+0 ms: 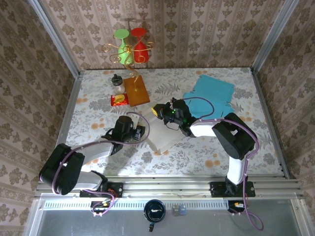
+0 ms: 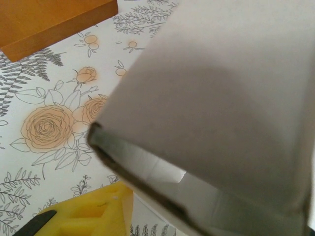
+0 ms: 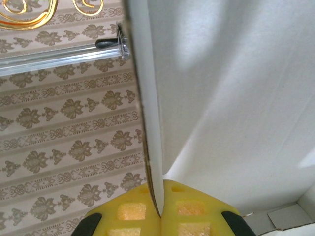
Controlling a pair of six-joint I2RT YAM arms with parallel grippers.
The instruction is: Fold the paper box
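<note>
Left gripper (image 1: pixel 140 132): seen in the top view at the 9 o'clock edge of the box (image 1: pixel 162 133). In the left wrist view one yellow finger (image 2: pixel 91 216) is seen at 7 o'clock, just under the box's dark lower edge. Whether the claw is wide or narrow cannot be told.
Jar (image 1: pixel 117 81): stood upright at 11 o'clock on the table (image 1: pixel 98 118), just beside the board's far corner.
Packet (image 1: pixel 119 100): red and yellow, laid flat at the board's 8 o'clock side, touching it.
Board (image 1: pixel 136 90): orange wood, laid flat at 11 o'clock from the box. Its corner is seen at 10 o'clock in the left wrist view (image 2: pixel 49 19).
Stand (image 1: pixel 130 46): gold wire, set at 12 o'clock against the back wall, with a green glass on its left and a red one on its right.
Box: white, found near the middle of the table between the two grippers. A wide pale panel (image 2: pixel 221 98) is seen tilted over the floral cloth.
Right gripper (image 1: pixel 158 112): placed at the box's 12 o'clock corner. In the right wrist view (image 3: pixel 160 214) the yellow pads are closed narrow on an upright box wall (image 3: pixel 236 98), whose edge is caught between them.
Blue sheet (image 1: pixel 211 96): laid flat at 2 o'clock from the box, partly covered by the right arm.
</note>
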